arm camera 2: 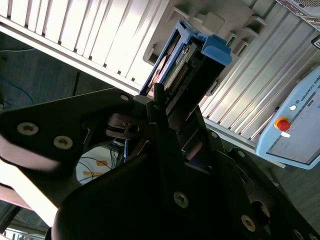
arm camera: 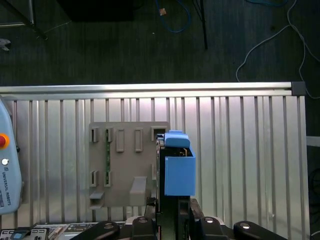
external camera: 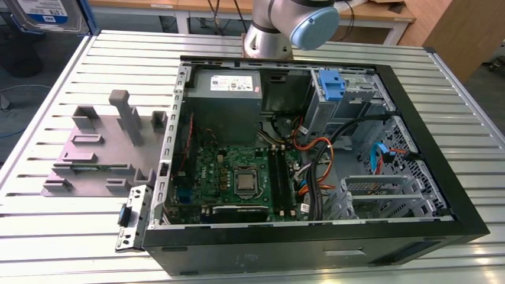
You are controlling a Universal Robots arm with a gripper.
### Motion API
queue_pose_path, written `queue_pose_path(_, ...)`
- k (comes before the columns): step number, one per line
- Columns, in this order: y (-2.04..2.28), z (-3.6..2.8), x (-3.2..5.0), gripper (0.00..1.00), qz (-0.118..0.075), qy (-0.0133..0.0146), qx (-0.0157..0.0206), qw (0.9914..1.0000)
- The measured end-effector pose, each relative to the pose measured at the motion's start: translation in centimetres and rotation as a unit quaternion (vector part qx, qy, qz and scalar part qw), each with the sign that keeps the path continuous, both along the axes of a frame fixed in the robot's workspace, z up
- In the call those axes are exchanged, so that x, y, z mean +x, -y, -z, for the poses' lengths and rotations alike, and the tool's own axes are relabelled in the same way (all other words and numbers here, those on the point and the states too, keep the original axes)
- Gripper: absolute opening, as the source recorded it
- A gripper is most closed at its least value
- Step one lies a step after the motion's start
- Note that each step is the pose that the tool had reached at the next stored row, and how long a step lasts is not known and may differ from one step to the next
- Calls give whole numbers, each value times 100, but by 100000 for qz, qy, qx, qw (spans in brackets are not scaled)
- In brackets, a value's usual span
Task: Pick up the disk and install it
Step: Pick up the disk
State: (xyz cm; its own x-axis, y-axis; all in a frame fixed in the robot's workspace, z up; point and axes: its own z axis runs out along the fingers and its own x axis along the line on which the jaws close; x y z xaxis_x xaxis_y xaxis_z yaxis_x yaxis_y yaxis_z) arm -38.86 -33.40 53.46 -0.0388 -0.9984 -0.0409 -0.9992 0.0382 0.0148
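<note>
The disk (arm camera: 178, 170) hangs in the air above the slatted table, over one edge of the grey holder block (arm camera: 125, 165). Its blue bracket (arm camera 2: 197, 55) faces both wrist cameras. My gripper (arm camera: 172, 206) is shut on the disk's near end, and a black finger (arm camera 2: 159, 107) presses against its side. In the exterior view the disk (external camera: 47, 15) shows its white-and-blue label at the top of the exterior view's left, high over the table. The open computer case (external camera: 442, 177) lies on the exterior view's right, with a blue latch piece (external camera: 333, 86) in its drive bay.
The grey holder block (external camera: 94, 154) with upright posts lies on the table at the case's side, towards the exterior view's left. A light-blue control pendant (arm camera: 10, 165) with a red button rests beyond the block. The arm's base (external camera: 272, 29) stands behind the case. Cables run across the floor off the table edge.
</note>
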Motion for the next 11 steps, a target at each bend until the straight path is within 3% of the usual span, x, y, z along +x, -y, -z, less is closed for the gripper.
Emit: queue_pose_path(11,0,-9,0,35,2,3,4,100000)
